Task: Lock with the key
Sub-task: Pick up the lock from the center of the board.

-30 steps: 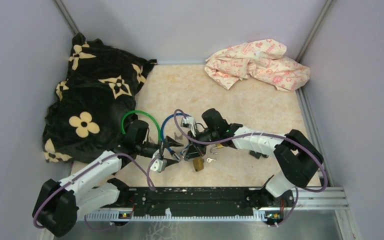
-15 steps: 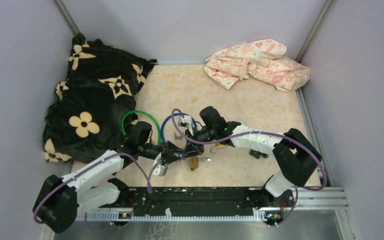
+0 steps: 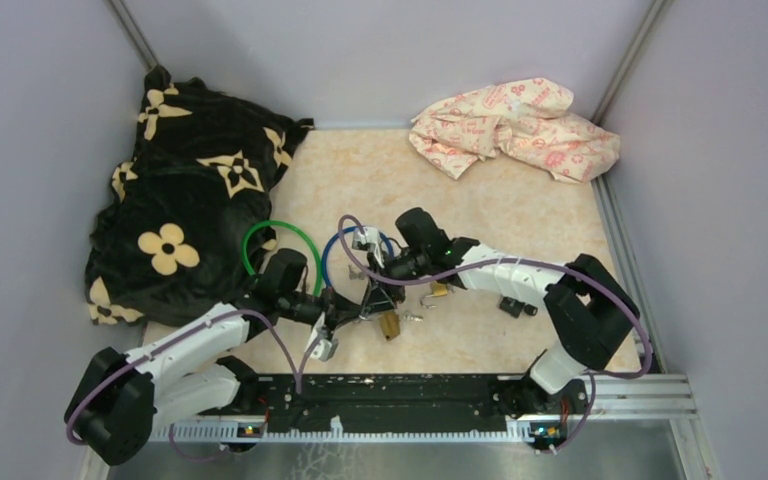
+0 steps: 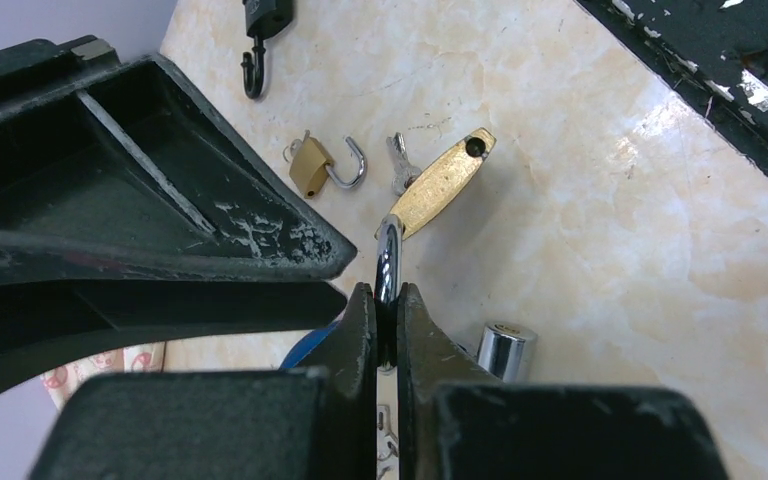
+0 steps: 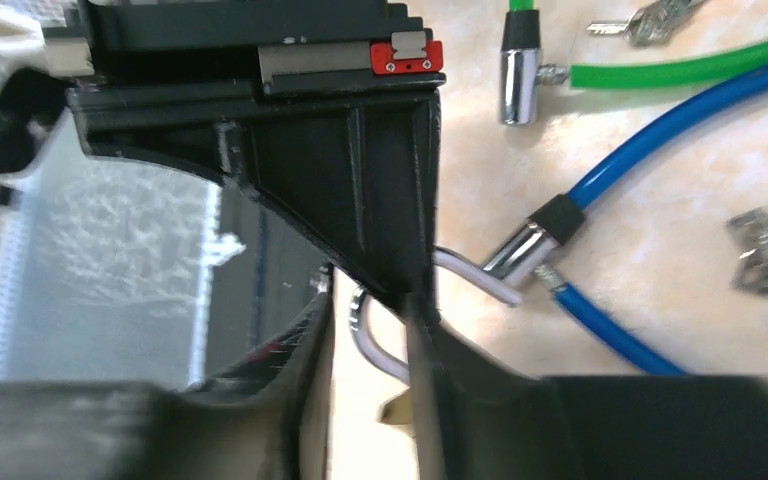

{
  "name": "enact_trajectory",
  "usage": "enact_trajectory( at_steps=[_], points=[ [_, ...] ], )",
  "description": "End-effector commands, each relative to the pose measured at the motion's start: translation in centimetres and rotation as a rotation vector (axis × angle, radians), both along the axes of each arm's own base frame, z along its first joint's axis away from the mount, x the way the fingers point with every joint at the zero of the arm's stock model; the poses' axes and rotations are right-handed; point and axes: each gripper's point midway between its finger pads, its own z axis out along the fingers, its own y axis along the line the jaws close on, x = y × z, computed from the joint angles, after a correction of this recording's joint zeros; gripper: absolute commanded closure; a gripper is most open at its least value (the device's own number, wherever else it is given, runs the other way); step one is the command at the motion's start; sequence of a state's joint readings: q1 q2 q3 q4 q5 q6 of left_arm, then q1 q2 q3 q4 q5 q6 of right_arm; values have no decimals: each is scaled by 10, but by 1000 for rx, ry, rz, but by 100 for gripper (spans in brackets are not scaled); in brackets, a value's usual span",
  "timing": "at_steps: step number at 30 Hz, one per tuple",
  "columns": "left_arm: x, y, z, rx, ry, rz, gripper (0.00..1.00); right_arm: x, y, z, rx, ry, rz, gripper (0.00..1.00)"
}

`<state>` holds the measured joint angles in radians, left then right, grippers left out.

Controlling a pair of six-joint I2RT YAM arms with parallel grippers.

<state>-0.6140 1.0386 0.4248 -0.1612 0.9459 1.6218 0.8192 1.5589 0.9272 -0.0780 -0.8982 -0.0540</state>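
A brass padlock [image 4: 438, 185] hangs tilted above the marble table, its silver shackle [image 4: 388, 262] pointing at my left gripper [image 4: 387, 292], which is shut on that shackle. A small silver key [image 4: 400, 172] sticks out from the padlock body, held up with it. From above, the padlock [image 3: 390, 325] sits between both arms, the left gripper [image 3: 345, 312] on its left. My right gripper [image 5: 372, 310] hovers right over the same shackle [image 5: 375, 345]. Its fingers stand a little apart, a brass corner showing between them.
A smaller brass padlock [image 4: 312, 165] with an open shackle and a black padlock [image 4: 260, 20] lie beyond. A blue cable lock [image 5: 660, 130], a green cable lock [image 5: 680, 65] and loose keys [image 5: 650, 20] lie nearby. A black flowered cloth [image 3: 180, 200] and a pink cloth [image 3: 515, 125] sit at the back.
My left gripper moved down and closed on the padlock's shackle. The right gripper's fingers parted slightly. The padlock shifted a little to the left.
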Motion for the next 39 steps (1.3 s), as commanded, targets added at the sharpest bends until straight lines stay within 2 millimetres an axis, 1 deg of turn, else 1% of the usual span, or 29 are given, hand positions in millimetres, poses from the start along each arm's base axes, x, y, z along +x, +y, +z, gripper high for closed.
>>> enact_trajectory(
  at_steps=[1, 2, 3, 4, 7, 8, 9, 10, 11, 13, 15, 18, 20, 23, 26, 27, 30, 33, 39],
  points=[
    [4, 0, 6, -7, 45, 73, 100, 25, -9, 28, 51, -106, -49, 45],
    [7, -1, 11, -20, 102, 125, 100, 31, -18, 30, 62, -97, -78, 17],
    [12, -2, 18, -44, 157, 183, 100, 38, -26, 34, 82, -94, -114, 4],
    [17, -5, 28, -81, 225, 240, 100, 45, -35, 35, 98, -97, -157, 2],
    [28, -13, 63, -208, 455, 390, 100, 63, -51, 46, 154, -187, -259, 2],
    [30, -16, 76, -251, 525, 418, 100, 66, -52, 52, 177, -227, -275, 2],
    [27, -18, 87, -284, 635, 443, 100, 67, -53, 59, 204, -260, -287, 2],
    [27, -21, 102, -324, 657, 440, 100, 69, -54, 66, 235, -291, -297, 2],
    [26, -22, 115, -360, 746, 456, 100, 69, -55, 73, 269, -296, -318, 2],
    [30, -24, 144, -449, 833, 481, 100, 77, -63, 83, 323, -308, -382, 2],
    [37, -20, 176, -562, 884, 491, 100, 81, -73, 95, 391, -287, -412, 1],
    [42, -9, 217, -707, 931, 471, 100, 80, -82, 111, 491, -262, -430, 2],
    [43, 0, 240, -796, 937, 458, 100, 77, -83, 116, 532, -276, -437, 2],
    [42, 11, 268, -904, 917, 442, 100, 72, -85, 130, 637, -290, -451, 2],
    [35, 17, 290, -964, 903, 404, 100, 62, -84, 152, 768, -296, -434, 2],
    [34, 19, 295, -981, 903, 394, 100, 60, -79, 157, 791, -286, -420, 2],
    [30, 24, 308, -1023, 898, 373, 100, 58, -61, 163, 825, -230, -372, 2],
    [29, 28, 313, -1040, 911, 373, 100, 51, -54, 177, 913, -238, -360, 2],
    [26, 32, 320, -1062, 913, 361, 100, 49, -42, 201, 973, -293, -331, 5]
  ],
)
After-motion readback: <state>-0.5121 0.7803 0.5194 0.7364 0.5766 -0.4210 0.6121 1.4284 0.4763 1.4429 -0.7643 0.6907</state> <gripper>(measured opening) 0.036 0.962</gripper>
